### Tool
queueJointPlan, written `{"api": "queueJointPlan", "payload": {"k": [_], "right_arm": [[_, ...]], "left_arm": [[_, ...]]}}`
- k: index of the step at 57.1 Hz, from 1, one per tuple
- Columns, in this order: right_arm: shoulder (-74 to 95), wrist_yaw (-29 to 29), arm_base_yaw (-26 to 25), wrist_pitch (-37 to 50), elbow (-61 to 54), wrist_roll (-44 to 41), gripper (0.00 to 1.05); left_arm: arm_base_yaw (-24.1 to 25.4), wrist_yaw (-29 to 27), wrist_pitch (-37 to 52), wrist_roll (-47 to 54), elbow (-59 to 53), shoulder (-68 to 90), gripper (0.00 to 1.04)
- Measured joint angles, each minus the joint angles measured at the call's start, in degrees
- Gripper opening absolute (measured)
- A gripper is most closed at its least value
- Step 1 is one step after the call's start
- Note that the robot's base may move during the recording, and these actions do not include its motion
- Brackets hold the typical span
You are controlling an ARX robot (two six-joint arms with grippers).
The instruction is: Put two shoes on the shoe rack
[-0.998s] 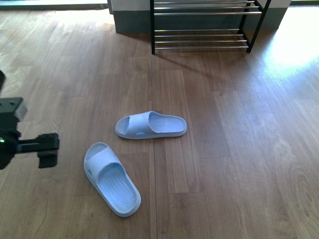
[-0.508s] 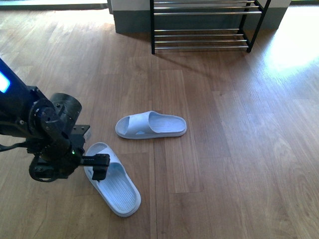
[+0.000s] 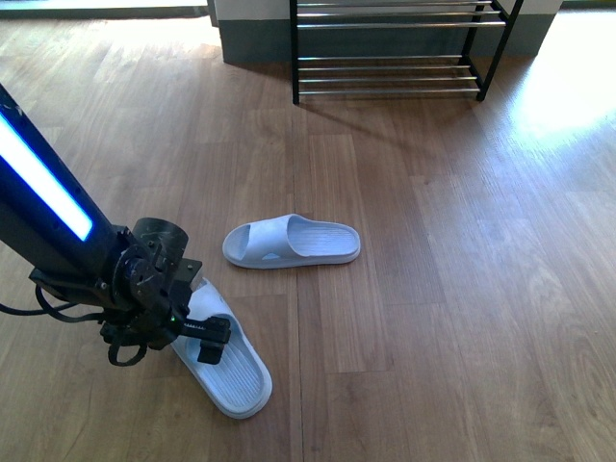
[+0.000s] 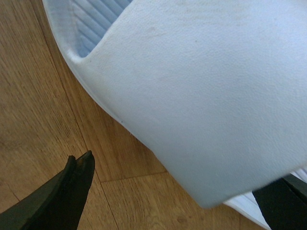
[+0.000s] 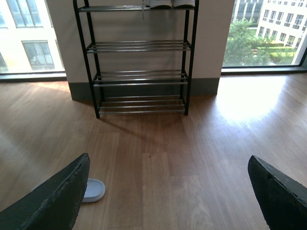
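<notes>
Two pale blue slide sandals lay on the wood floor (image 3: 433, 289), neither yet on the shoe rack (image 3: 390, 72), which stood at 12 o'clock by the far wall. The nearer slide (image 3: 236, 371) lay at about 7 o'clock in the front view, and the other slide (image 3: 294, 241) lay at 1 o'clock from it, near but not touching. The left gripper (image 3: 207, 339) hung low over the nearer slide's strap (image 4: 201, 96). Its jaws were parted to either side of the strap, one dark fingertip (image 4: 76, 191) beside the sole, clamping nothing. The right gripper (image 5: 168, 160) was spread wide and empty, facing the rack. The step in hand looked like the first pick-up. The next move likely called for closing squarely on the strap, then lifting toward a shelf.
</notes>
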Motion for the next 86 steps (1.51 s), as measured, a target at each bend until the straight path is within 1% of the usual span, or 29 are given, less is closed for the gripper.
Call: {"api": "queueJointPlan", "payload": {"k": [6, 7, 10, 14, 16, 18, 22, 24, 25, 26, 27, 31, 36, 37, 39, 40, 41, 47, 49, 50, 53, 54, 65, 73, 86], "right_arm": [[0.0, 0.0, 0.0, 0.0, 0.0, 0.0, 0.96], [0.0, 0.0, 0.0, 0.0, 0.0, 0.0, 0.96], [0.0, 0.0, 0.0, 0.0, 0.0, 0.0, 0.96], [0.0, 0.0, 0.0, 0.0, 0.0, 0.0, 0.96], [0.0, 0.0, 0.0, 0.0, 0.0, 0.0, 0.96], [0.0, 0.0, 0.0, 0.0, 0.0, 0.0, 0.96], [0.0, 0.0, 0.0, 0.0, 0.0, 0.0, 0.96], [0.0, 0.0, 0.0, 0.0, 0.0, 0.0, 0.96], [0.0, 0.0, 0.0, 0.0, 0.0, 0.0, 0.96], [0.0, 0.0, 0.0, 0.0, 0.0, 0.0, 0.96], [0.0, 0.0, 0.0, 0.0, 0.0, 0.0, 0.96], [0.0, 0.0, 0.0, 0.0, 0.0, 0.0, 0.96], [0.0, 0.0, 0.0, 0.0, 0.0, 0.0, 0.96], [0.0, 0.0, 0.0, 0.0, 0.0, 0.0, 0.96], [0.0, 0.0, 0.0, 0.0, 0.0, 0.0, 0.96], [0.0, 0.0, 0.0, 0.0, 0.0, 0.0, 0.96], [0.0, 0.0, 0.0, 0.0, 0.0, 0.0, 0.96], [0.0, 0.0, 0.0, 0.0, 0.0, 0.0, 0.96], [0.0, 0.0, 0.0, 0.0, 0.0, 0.0, 0.96], [0.0, 0.0, 0.0, 0.0, 0.0, 0.0, 0.96], [0.0, 0.0, 0.0, 0.0, 0.0, 0.0, 0.96], [0.0, 0.0, 0.0, 0.0, 0.0, 0.0, 0.96], [0.0, 0.0, 0.0, 0.0, 0.0, 0.0, 0.96], [0.0, 0.0, 0.0, 0.0, 0.0, 0.0, 0.96], [0.0, 0.0, 0.0, 0.0, 0.0, 0.0, 0.96]], "left_arm": [[-0.2, -1.4, 1.4, 3.0, 0.0, 0.6, 0.95], [-0.3, -2.6, 3.0, 4.2, -0.3, 0.7, 0.95], [-0.3, -3.5, 5.7, 5.5, -0.4, 1.1, 0.95], [-0.1, -4.0, 7.1, 6.5, -0.3, 1.4, 0.95], [0.0, -5.6, 8.3, 7.5, -0.3, 1.6, 0.95], [0.0, -6.4, 8.8, 8.1, -0.3, 1.7, 0.93], [0.4, -6.9, 8.8, 8.5, -0.2, 1.8, 0.83], [0.5, -6.9, 8.8, 8.7, -0.2, 1.8, 0.79], [0.5, -7.1, 8.8, 9.0, -0.2, 1.8, 0.75], [0.6, -7.1, 8.8, 9.1, -0.2, 1.8, 0.74], [0.7, -7.4, 9.0, 9.4, -0.2, 1.8, 0.69], [0.9, -7.6, 8.9, 9.5, -0.2, 1.8, 0.59], [1.1, -8.1, 8.9, 9.5, -0.3, 1.8, 0.49], [1.2, -8.7, 9.0, 9.4, -0.3, 1.8, 0.44], [1.4, -8.9, 9.0, 9.2, -0.3, 1.7, 0.37], [1.4, -9.0, 9.0, 9.2, -0.4, 1.6, 0.35], [1.6, -9.4, 8.9, 9.1, -0.7, 1.3, 0.30], [2.3, -10.0, 8.3, 8.3, -1.9, -0.3, 0.19], [2.8, -10.2, 7.8, 7.8, -2.5, -1.1, 0.14], [3.3, -10.6, 7.6, 7.3, -3.1, -2.1, 0.10], [3.9, -10.6, 7.4, 7.2, -4.0, -3.2, 0.06], [4.4, -10.6, 7.3, 7.0, -4.8, -4.3, 0.02], [8.2, -10.8, 7.0, 7.0, -12.2, -14.8, 0.02], [11.7, -10.9, 9.2, 8.8, -20.3, -29.2, 0.02], [15.9, -11.2, 8.6, 9.8, -31.3, -51.0, 0.02]]}}
